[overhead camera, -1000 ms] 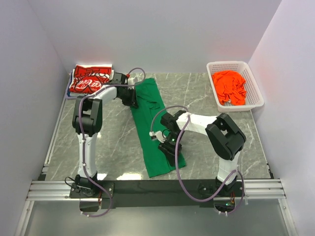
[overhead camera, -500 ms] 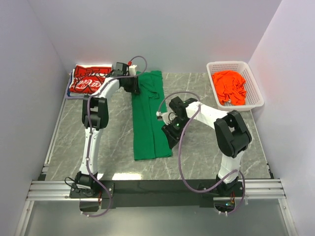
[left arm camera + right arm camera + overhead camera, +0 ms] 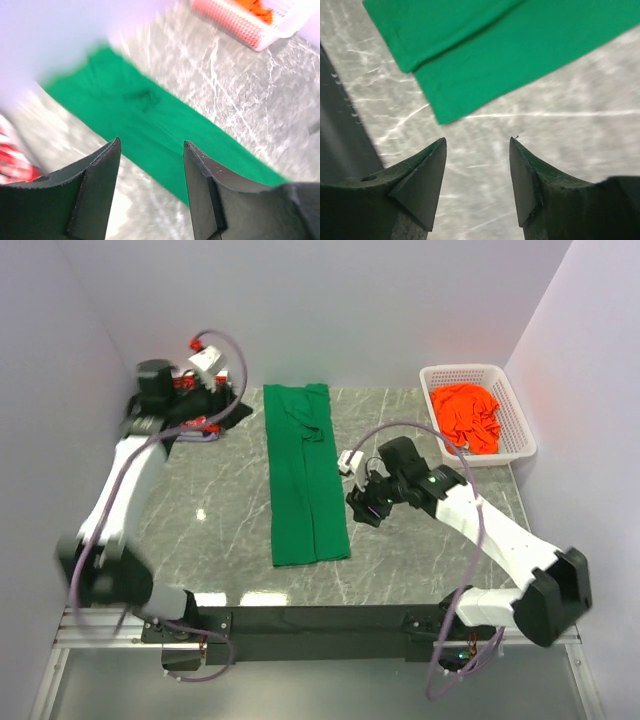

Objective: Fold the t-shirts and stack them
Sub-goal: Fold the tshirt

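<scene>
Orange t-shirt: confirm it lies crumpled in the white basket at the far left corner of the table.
Wrong corner. The orange t-shirt lies crumpled in the white basket at the far right corner of the table; the top external view shows it.

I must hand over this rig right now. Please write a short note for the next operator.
Left gripper: jaws open, empty, raised near the far left corner.
Right gripper: jaws open, empty, just right of the green shirt.
Green shirt: long strip in the middle, folded lengthwise.
Red shirt: far left, mostly hidden by the left arm.
Orange shirt: crumpled in the basket.
Done: green lengthwise fold.
To do: probably fold it shorter, stack it, then do the orange one.
</scene>
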{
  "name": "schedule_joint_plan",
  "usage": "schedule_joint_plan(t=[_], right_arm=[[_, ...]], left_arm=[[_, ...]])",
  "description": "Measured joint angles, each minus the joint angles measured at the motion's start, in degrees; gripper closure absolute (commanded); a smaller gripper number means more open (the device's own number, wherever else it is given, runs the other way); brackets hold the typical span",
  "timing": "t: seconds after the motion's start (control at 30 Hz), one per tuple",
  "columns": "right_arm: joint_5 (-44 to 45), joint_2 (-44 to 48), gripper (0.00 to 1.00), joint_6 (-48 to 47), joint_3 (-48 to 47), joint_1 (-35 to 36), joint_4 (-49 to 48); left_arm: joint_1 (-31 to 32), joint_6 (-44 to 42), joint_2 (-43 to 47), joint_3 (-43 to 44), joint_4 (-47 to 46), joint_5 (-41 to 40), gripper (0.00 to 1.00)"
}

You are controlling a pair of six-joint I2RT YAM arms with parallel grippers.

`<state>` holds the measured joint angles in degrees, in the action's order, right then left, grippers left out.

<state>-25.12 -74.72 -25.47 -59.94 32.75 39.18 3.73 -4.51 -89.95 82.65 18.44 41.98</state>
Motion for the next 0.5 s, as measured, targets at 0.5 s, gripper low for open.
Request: schedule_joint_plan(t=[0.5], right_arm=[[6.93, 17.62, 0.39, -28.52, 27.89, 15.41, -16.59]], left_arm=[[12.35, -41.09, 39.56, -49.18, 15.10, -1.22, 0.43]])
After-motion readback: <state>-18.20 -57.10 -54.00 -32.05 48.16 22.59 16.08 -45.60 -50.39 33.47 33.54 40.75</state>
